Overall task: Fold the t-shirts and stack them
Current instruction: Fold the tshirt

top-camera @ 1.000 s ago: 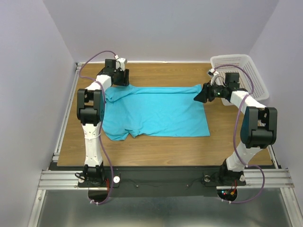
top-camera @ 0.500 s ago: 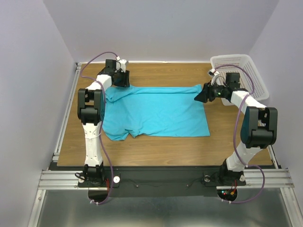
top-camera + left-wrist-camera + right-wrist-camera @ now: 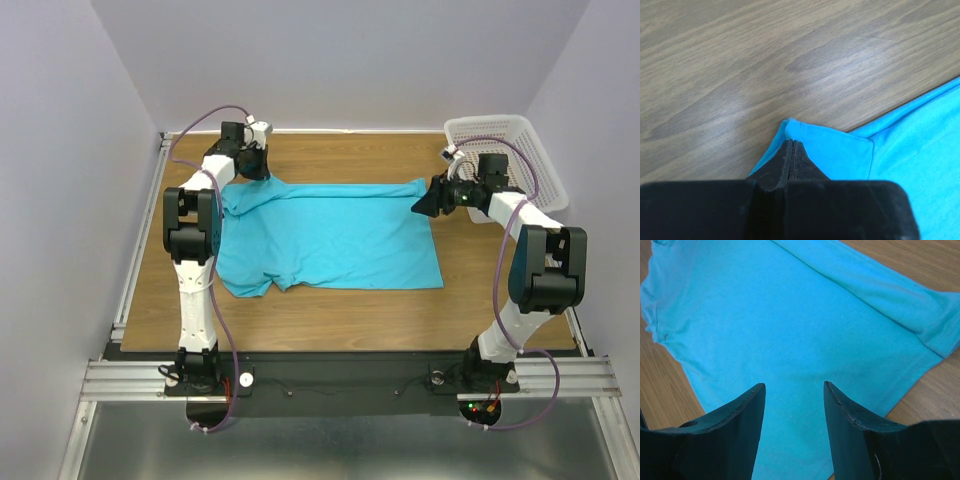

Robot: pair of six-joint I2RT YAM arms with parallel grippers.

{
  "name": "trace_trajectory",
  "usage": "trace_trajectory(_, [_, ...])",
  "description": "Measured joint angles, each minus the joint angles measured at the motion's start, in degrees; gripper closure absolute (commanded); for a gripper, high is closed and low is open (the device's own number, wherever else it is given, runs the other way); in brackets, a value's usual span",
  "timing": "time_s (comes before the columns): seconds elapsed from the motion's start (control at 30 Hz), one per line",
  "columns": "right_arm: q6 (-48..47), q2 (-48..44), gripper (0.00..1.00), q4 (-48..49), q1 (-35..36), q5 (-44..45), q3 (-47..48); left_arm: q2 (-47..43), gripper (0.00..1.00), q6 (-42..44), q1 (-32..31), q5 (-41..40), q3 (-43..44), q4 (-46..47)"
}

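A turquoise t-shirt [image 3: 330,235] lies spread flat across the middle of the wooden table. My left gripper [image 3: 254,166] is at its far left corner. In the left wrist view the left gripper [image 3: 792,143] is shut, with a small peak of the t-shirt [image 3: 840,150] pinched at the tips and blue cloth showing on both sides of the fingers. My right gripper [image 3: 422,205] hovers at the shirt's far right corner. In the right wrist view the right gripper [image 3: 794,386] stands open above the t-shirt [image 3: 790,315], with nothing between its fingers.
A white perforated basket [image 3: 505,140] stands at the back right corner, just behind the right arm. Bare wooden table [image 3: 330,305] runs along the near side of the shirt. Purple walls close in on both sides.
The left gripper's jaws have closed on the shirt's far left corner, and the gripper has shifted slightly toward the back. The right arm has not moved.
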Motion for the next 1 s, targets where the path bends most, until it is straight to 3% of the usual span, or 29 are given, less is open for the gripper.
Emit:
trace_trajectory(0.37, [0.2,0.0,0.44,0.0,-0.6,-0.2,0.0,-0.8,1.00,0.2,0.1,1.7,-0.7,0.8])
trace_trajectory(0.8, [0.2,0.0,0.44,0.0,-1.4,-0.4,0.0,-22.4,1.00,0.2,0.2,4.7,-21.4,7.4])
trace_trajectory(1.0, [0.2,0.0,0.44,0.0,-1.4,-0.4,0.0,-26.0,1.00,0.2,0.1,8.4,-28.2,9.0])
